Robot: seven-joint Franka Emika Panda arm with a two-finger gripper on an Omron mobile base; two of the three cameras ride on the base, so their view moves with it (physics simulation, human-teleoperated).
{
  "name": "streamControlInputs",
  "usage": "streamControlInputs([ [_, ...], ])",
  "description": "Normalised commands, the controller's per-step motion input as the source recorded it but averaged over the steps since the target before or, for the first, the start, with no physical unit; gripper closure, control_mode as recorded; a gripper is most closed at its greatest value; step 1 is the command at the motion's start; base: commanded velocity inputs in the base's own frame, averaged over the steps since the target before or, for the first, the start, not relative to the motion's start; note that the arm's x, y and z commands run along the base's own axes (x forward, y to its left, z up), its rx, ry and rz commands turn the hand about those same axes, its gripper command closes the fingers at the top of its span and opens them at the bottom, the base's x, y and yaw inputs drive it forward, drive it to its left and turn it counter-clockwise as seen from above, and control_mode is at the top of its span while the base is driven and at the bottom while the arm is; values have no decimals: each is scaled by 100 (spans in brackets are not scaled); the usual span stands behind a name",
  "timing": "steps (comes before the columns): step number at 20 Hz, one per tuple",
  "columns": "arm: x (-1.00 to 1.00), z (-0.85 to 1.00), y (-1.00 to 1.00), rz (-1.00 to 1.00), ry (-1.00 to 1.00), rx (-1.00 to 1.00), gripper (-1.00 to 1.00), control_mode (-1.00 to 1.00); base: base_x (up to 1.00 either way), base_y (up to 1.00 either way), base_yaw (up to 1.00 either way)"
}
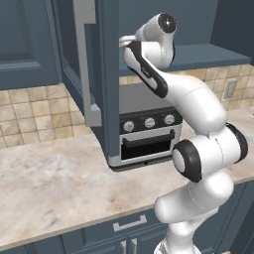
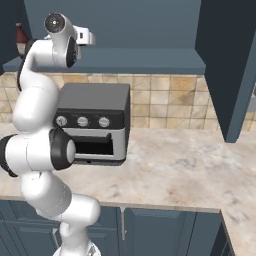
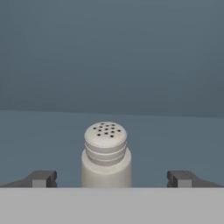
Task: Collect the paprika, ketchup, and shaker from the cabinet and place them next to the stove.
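The shaker [image 3: 105, 153], a pale cylinder with a perforated rounded top, stands upright on the slate-blue cabinet's shelf [image 3: 175, 131]. My gripper [image 3: 112, 180] is open. Its dark fingertips [image 3: 41, 178] sit wide apart on either side of the shaker's base without touching it. The ketchup [image 2: 21, 36], a dark brown-red bottle, stands at the left end of the cabinet shelf [image 2: 150, 60], behind my arm. My hand [image 2: 85, 37] reaches into the cabinet above the shelf. The paprika and the stove are out of view.
A silver-and-black toaster oven [image 1: 146, 131] with three knobs sits on the marble counter [image 1: 49, 183] under the cabinet. One open cabinet door [image 1: 87, 59] hangs left of my arm and another [image 2: 227, 65] stands far right. Blue base cabinets [image 2: 165, 232] line the counter front.
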Motion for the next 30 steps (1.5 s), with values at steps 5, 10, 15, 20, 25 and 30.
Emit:
streamControlInputs([
  [5,18,-1,7,0,3,0,-100,-100,0,0,0],
  [10,17,-8,10,0,5,0,-100,-100,0,0,0],
  [15,13,-15,10,0,5,-1,100,-100,0,0,0],
  [20,2,-10,0,0,2,0,100,-100,0,0,0],
  [25,0,-3,0,0,0,0,100,-100,0,0,0],
  [30,0,-1,0,0,-2,0,100,-100,0,0,0],
])
